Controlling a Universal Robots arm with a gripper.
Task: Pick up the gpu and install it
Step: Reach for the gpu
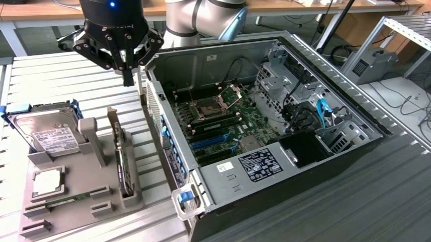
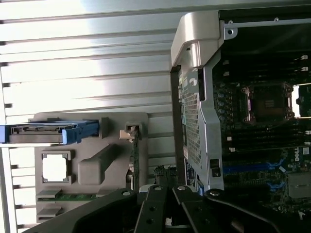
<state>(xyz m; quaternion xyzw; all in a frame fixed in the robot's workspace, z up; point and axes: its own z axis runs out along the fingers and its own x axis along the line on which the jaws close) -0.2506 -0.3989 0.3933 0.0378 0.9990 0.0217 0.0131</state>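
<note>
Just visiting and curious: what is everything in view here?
slatted metal table: one, pale grey, under everything
grey plastic holder: one, grey, exterior view's left
flat green expansion card with silver bracket: one, green, on edge in holder
silver boxy hard drive: one, silver, in holder
square silver processor chip: one, silver, in holder
narrow green memory stick: one, green, in holder
open metal computer case: one, black and silver, exterior view's right
green motherboard: one, green, inside case
robot arm: one, silver-grey, behind case
tool: one, black, shut, empty, above table beside case
</note>
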